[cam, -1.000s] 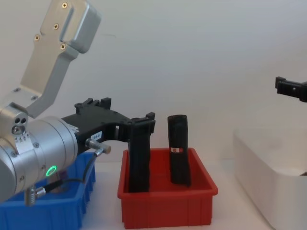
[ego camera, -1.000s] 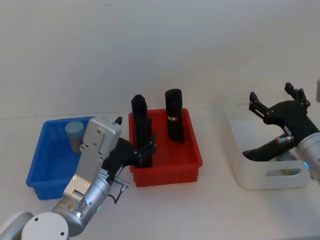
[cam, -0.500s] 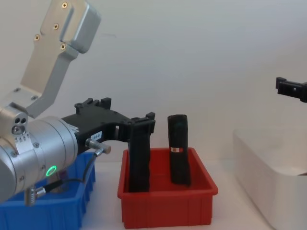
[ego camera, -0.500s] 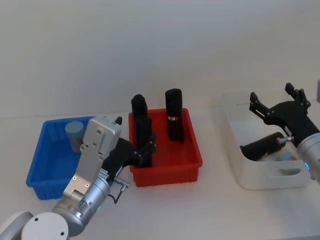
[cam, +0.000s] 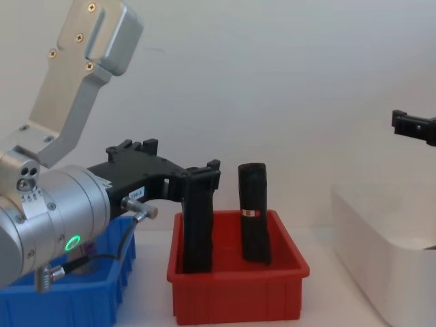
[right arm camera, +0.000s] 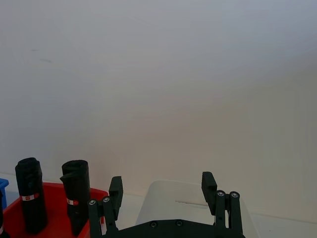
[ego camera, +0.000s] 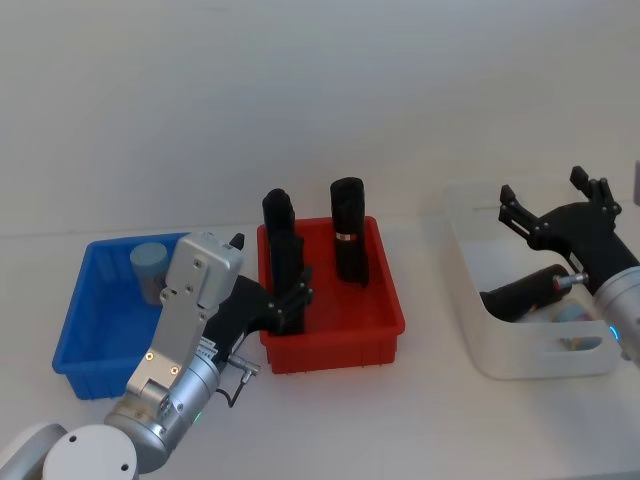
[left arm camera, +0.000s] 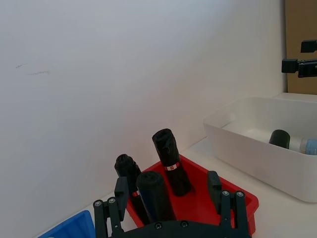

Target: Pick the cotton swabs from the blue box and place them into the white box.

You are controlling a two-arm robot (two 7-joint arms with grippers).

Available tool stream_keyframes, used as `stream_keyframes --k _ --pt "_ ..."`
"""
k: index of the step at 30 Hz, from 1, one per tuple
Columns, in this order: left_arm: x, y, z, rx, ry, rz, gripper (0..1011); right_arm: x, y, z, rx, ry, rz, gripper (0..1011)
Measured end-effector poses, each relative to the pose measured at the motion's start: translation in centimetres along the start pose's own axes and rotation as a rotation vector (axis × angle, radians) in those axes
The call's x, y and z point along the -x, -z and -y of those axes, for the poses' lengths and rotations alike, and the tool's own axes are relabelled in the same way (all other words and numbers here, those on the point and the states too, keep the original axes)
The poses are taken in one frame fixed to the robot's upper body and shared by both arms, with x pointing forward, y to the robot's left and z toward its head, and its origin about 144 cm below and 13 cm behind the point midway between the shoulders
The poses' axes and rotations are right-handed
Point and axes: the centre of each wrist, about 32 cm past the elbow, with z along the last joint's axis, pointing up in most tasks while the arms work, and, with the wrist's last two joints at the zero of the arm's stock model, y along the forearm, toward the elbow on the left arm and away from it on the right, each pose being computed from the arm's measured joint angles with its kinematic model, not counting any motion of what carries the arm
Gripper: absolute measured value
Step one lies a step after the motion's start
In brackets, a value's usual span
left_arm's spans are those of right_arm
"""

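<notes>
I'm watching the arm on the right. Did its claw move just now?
No. The right gripper hangs above the white box in the same spot as before.

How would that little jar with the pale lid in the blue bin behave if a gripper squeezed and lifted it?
The cotton swabs jar stands upright in the blue box, so it can probably be lifted straight up. Being round, it might roll if tipped over. It looks small beside the left gripper, so it is likely light, though its smooth side could slip.
</notes>
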Motion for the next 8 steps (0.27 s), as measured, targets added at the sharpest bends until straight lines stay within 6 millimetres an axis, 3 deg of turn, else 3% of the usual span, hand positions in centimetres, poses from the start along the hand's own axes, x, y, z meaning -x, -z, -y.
stream_keyframes --k 8 --pt "0.00 0.00 0.00 0.000 0.000 0.000 1003 0.00 0.00 0.00 0.000 0.000 0.000 1001"
